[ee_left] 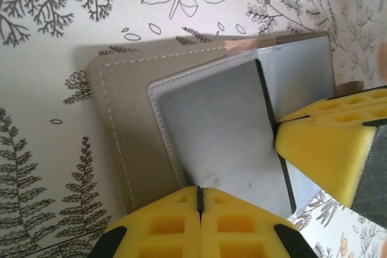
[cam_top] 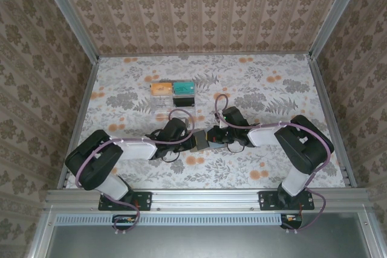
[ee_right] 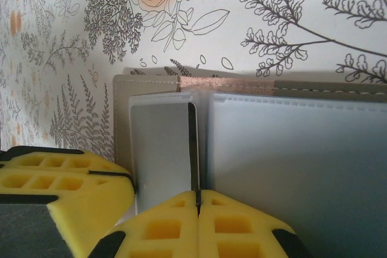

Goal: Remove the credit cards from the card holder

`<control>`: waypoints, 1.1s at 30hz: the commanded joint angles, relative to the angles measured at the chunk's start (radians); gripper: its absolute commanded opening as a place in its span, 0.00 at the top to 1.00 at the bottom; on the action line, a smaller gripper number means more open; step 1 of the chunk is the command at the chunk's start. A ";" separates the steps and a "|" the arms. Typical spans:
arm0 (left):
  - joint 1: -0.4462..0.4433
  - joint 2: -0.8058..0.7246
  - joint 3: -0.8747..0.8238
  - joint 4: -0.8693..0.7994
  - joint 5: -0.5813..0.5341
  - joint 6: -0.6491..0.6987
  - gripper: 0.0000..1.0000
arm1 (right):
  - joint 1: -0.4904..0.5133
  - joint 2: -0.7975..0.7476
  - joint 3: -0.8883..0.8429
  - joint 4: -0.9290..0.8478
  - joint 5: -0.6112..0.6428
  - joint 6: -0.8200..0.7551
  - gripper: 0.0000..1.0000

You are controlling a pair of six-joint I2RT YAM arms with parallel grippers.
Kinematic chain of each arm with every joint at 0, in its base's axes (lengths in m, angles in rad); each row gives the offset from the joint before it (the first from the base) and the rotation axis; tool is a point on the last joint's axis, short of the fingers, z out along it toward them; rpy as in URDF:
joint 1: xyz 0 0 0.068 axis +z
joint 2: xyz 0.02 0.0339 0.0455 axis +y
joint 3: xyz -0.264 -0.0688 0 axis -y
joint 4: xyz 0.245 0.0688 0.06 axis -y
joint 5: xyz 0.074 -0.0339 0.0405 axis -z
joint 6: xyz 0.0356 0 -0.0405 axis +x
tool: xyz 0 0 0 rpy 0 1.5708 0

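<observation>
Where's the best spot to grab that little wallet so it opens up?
Probably by a grey inner flap of the wallet: pinch its raised edge, coming in low from the side. That edge stands clear of the table, thin enough to pinch.

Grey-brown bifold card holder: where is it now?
Top view: the card holder lies between the left end effector and right end effector, nearer than the clear acrylic stand.

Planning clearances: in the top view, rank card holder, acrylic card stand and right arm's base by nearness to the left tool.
1. card holder, in the left tool, centre.
2. acrylic card stand, behind.
3. right arm's base, near right.
</observation>
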 commanded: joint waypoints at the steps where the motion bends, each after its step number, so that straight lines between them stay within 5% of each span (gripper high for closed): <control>1: -0.004 0.006 0.003 -0.037 -0.007 0.000 1.00 | 0.000 -0.010 0.006 -0.063 0.052 -0.013 1.00; 25: 0.012 0.047 -0.008 -0.067 -0.009 -0.022 1.00 | -0.036 -0.058 -0.017 -0.072 0.025 -0.037 1.00; 29: 0.009 0.047 -0.002 -0.066 -0.008 -0.017 1.00 | -0.034 -0.028 -0.009 -0.023 -0.039 -0.032 0.84; 33: 0.007 0.055 0.001 -0.065 -0.004 -0.018 1.00 | -0.034 0.006 0.000 -0.001 -0.050 -0.026 0.83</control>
